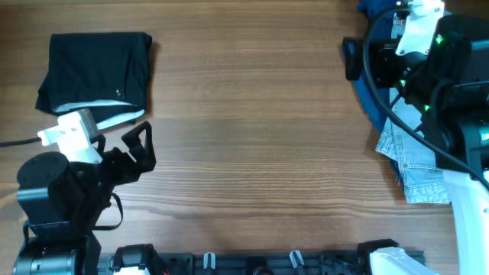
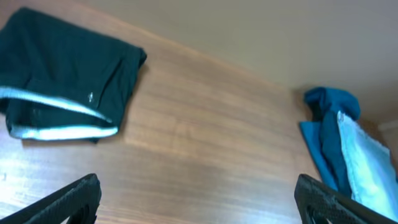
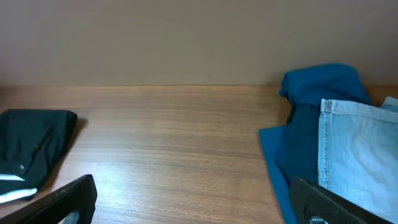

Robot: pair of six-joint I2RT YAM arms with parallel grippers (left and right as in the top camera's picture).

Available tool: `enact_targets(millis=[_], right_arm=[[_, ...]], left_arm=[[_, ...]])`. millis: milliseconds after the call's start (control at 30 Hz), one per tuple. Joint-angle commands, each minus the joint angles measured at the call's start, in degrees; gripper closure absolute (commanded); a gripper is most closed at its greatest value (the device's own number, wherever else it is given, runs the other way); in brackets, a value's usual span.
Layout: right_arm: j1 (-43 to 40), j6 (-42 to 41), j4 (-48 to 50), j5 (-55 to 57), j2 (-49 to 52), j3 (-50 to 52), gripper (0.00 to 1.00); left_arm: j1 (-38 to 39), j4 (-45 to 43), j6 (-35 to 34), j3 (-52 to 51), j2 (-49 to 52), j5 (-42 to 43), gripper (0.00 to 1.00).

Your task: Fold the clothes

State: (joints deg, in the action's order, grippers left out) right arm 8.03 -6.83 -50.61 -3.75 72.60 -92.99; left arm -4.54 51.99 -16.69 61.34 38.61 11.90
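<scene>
- A brown wood-grain tabletop (image 1: 252, 137) is filling the overhead view, its planks running left to right.
- A plain beige wall (image 3: 186, 37) is rising behind the tabletop's far edge in the right wrist view.
- Three garments are lying on the tabletop, in two groups well apart.
- One folded black fabric garment (image 1: 95, 72) is sitting alone at the far left, with a pale strip showing along its near edge.
- One deep-blue cloth garment (image 3: 311, 124) is lying crumpled at the far right.
- One pale-blue denim garment (image 3: 357, 149) is lying over the blue one, touching it.
- Two arms are working the scene, one on each side.
- The left gripper (image 1: 137, 149) is hovering near the black garment, its fingers (image 2: 68, 199) standing wide apart and holding nothing.
- The right gripper (image 3: 196, 208) is hanging beside the blue-and-denim pile, its fingers (image 3: 62, 199) likewise spread and gripping nothing.
</scene>
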Motion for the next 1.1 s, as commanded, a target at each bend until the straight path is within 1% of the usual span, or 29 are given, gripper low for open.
enact_targets(millis=[0,100,167,233,267,333,433,467,500,567,700,800,867,1067], right_arm=[[-0.2,-0.7,0.0,1.2,1.5,-0.1,0.00],[-0.2,-0.7,0.0,1.2,2.6,-0.1,0.00],[-0.2,-0.7,0.0,1.2,3.4,-0.1,0.00],[-0.2,-0.7,0.0,1.2,4.1,-0.1,0.00],[-0.2,-0.7,0.0,1.2,4.6,-0.1,0.00],[-0.2,-0.7,0.0,1.2,5.3,-0.1,0.00],[-0.2,-0.7,0.0,1.2,6.1,-0.1,0.00],[-0.2,-0.7,0.0,1.2,6.3,-0.1,0.00],[-0.2,-0.7,0.0,1.2,6.6,-0.1,0.00],[-0.2,-0.7,0.0,1.2,7.0,-0.1,0.00],[-0.2,-0.7,0.0,1.2,7.9,-0.1,0.00],[-0.2,-0.7,0.0,1.2,7.9,-0.1,0.00],[-0.2,-0.7,0.0,1.2,7.9,-0.1,0.00],[-0.2,-0.7,0.0,1.2,7.9,-0.1,0.00]], left_arm=[[0.2,2.8,-0.5,0.2,-0.2,0.3,0.00],[1.2,3.8,-0.5,0.2,-1.7,0.5,0.00],[1.3,-0.2,-0.5,-1.8,-5.2,0.7,0.00],[1.3,-9.7,-0.5,-7.7,-9.1,0.7,0.00],[1.3,-18.3,-0.5,-14.0,-12.3,0.7,0.00],[2.9,-32.4,-2.0,-26.0,-18.1,0.7,0.00],[5.0,-50.1,-2.0,-42.5,-24.4,-0.4,0.00],[5.0,-53.7,-2.0,-46.4,-25.9,-0.6,0.00],[5.0,-55.1,-2.0,-49.2,-27.5,-1.2,0.00],[4.8,-55.0,-2.0,-52.5,-30.3,-2.8,0.00],[2.1,-51.6,-1.7,-56.2,-34.9,-2.8,0.00],[0.4,-48.0,-1.6,-58.5,-37.8,-4.7,0.00],[0.4,-46.0,-1.6,-60.1,-38.5,-5.9,0.00],[0.5,-46.5,-1.6,-60.3,-38.2,-6.8,0.00]])
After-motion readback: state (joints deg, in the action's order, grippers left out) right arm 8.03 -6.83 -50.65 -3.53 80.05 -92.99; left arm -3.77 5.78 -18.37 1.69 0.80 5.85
